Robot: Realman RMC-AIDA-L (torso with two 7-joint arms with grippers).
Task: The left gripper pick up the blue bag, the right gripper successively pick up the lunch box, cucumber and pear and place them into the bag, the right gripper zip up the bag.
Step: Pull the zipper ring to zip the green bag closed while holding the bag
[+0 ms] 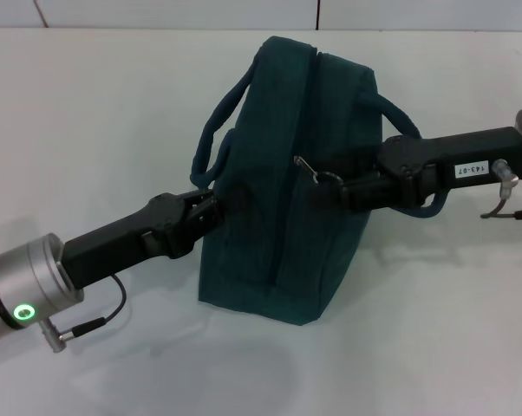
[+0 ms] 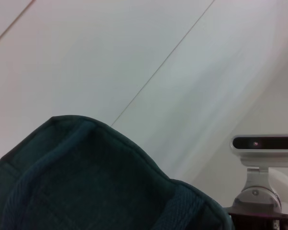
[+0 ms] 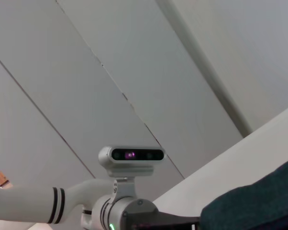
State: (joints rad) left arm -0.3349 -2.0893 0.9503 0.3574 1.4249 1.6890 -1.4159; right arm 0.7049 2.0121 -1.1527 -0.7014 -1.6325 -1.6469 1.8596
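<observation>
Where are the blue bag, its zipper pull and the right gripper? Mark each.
blue bag (image 1: 261, 234), head view, front fabric panel.
zipper pull (image 1: 306, 165), head view, metal ring.
right gripper (image 1: 337, 192), head view, claw tips by the pull.

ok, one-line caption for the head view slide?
Both tools at the zipped dark teal fabric bag: left tool at its side, right tool by the zipper ring.

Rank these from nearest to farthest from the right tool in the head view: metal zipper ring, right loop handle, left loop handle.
From the right tool:
1. Metal zipper ring, right at its tip, on the dark teal fabric bag.
2. Right teal loop handle, beside its arm.
3. Left teal loop handle, across the bag.
</observation>
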